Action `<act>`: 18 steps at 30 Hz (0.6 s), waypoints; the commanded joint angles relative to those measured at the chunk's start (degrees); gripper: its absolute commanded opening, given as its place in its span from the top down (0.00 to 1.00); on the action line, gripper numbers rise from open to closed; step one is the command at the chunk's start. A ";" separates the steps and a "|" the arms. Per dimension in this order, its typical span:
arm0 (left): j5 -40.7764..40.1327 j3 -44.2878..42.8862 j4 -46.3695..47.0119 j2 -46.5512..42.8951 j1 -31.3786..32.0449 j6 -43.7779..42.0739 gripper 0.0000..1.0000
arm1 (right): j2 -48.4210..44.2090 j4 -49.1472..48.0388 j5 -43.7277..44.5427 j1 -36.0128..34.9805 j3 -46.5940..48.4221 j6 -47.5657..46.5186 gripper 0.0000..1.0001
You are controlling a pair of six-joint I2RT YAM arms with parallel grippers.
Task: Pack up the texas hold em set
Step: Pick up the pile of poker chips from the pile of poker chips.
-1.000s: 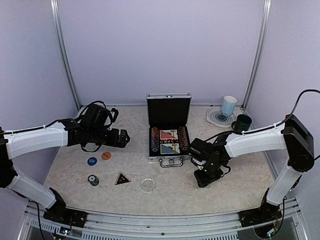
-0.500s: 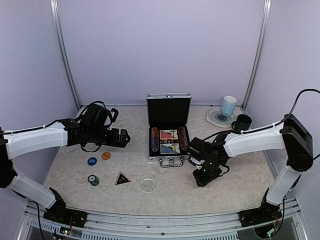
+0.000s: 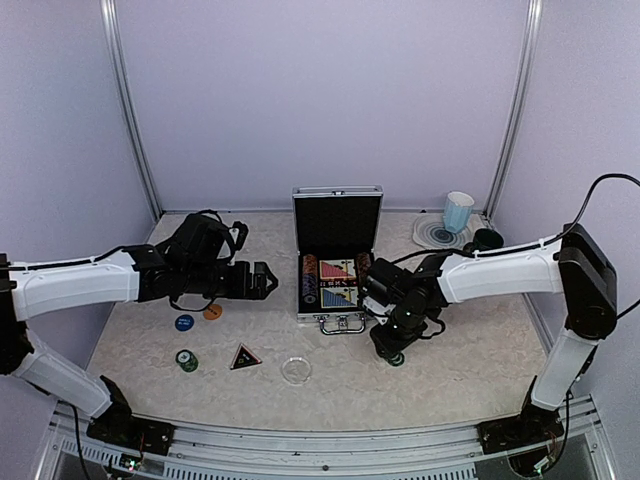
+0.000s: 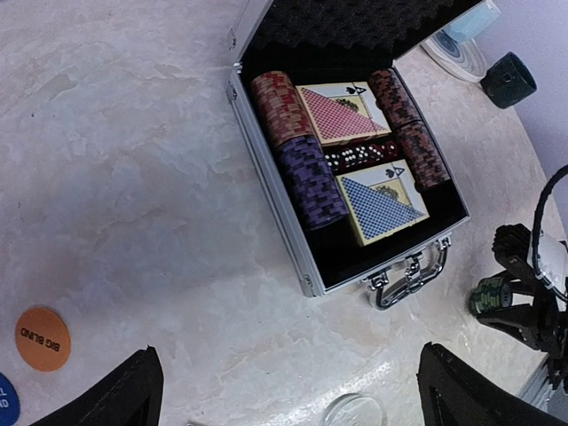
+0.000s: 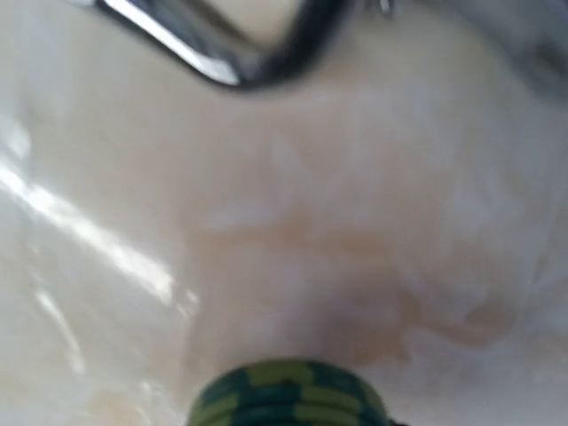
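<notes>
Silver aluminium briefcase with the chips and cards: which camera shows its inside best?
Left wrist: it looks straight into the open silver aluminium briefcase. Top external shows it small and far; right wrist catches only its blurred metal handle.

1. One open silver case (image 4: 276,197).
2. Two card decks, one red (image 4: 337,114), one blue (image 4: 380,200).
3. Four chip rows (image 4: 306,177).
4. Two green chip stacks (image 3: 187,360) (image 4: 490,295).
5. One blue disc (image 3: 184,322), one orange disc (image 3: 212,312).
6. One black triangle (image 3: 245,357), one clear disc (image 3: 295,370).
7. Two mugs (image 3: 458,211) (image 4: 508,80), one coaster (image 3: 435,236).
</notes>
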State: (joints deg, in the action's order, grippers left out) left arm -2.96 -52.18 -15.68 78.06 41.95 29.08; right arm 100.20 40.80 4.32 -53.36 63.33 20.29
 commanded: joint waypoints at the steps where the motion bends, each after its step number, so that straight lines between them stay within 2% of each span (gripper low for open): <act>1: 3.81 0.87 5.72 1.60 0.94 4.11 0.01 | -0.02 0.36 0.33 -0.69 3.16 -3.24 1.00; 11: 10.69 0.55 13.51 7.66 2.72 5.85 0.01 | -2.76 2.44 -1.86 -0.68 3.90 -6.15 1.00; 18: 15.68 3.18 22.68 8.39 3.34 7.05 0.01 | -3.00 4.91 -2.53 -0.73 6.42 -7.88 1.00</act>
State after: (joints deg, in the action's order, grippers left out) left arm 8.45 -49.89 -0.27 85.89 44.53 35.05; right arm 99.42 43.94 2.70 -53.41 66.96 14.15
